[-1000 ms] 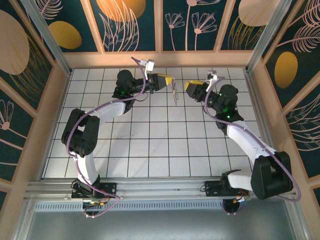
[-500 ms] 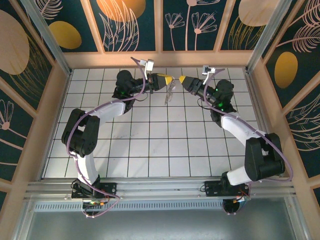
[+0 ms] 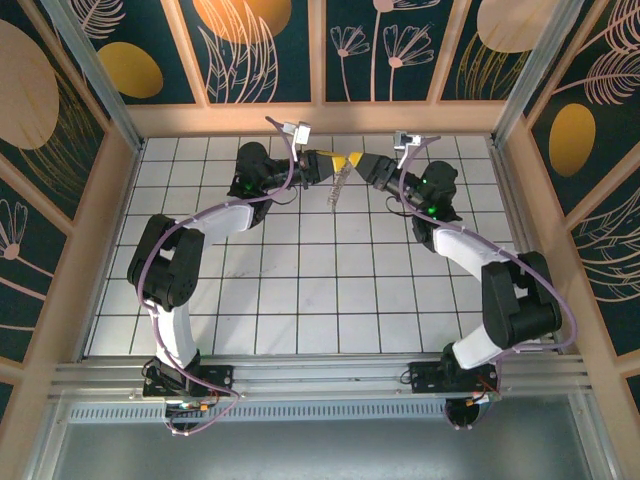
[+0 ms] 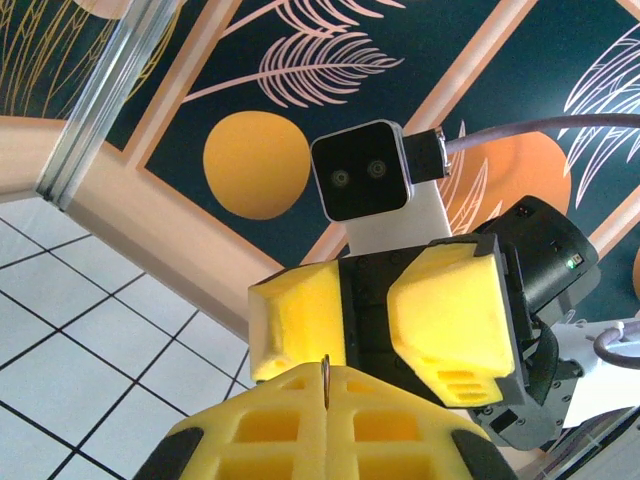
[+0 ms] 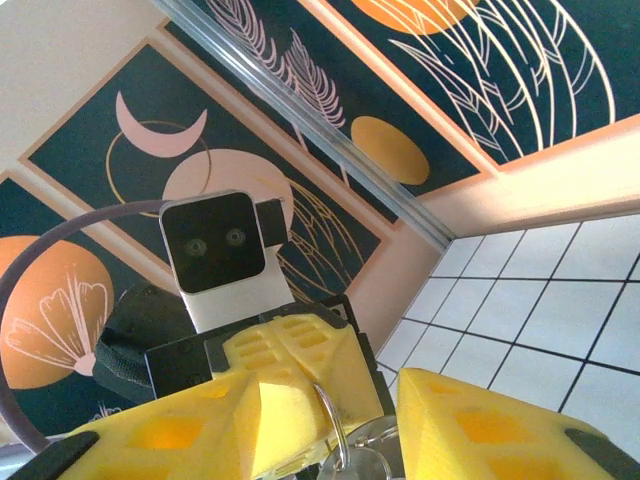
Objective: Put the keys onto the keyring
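Starting at the bottom edge of the top view: left arm base (image 3: 185, 378) and right arm base (image 3: 440, 378), side by side on the rail. Up past them, white tiled tabletop (image 3: 300, 300), bare squares across the middle of the frame.

Further up, upper centre: left gripper (image 3: 343, 160) and right gripper (image 3: 364, 164) nose to nose, yellow tips very close. Pinched tight, that left gripper, on the keyring (image 3: 337, 185), with thin silvery metal dangling below the tips, slightly tilted, above the tiles. Backed up on the left wrist view: a sliver of wire clamped in the seam of the yellow fingers, bottom centre. Facing it in mid-frame, the right gripper, fingers set apart, dark gap between.

Same story on the right wrist view: yellow fingers spread along the bottom edge, silver loop standing in the gap, a rounded silver piece just beneath. Key or more ring? Cannot tell. Gripping anything there? Not yet.

Beyond it all, dark wall panels (image 3: 260, 50) with orange discs and pale leaves.
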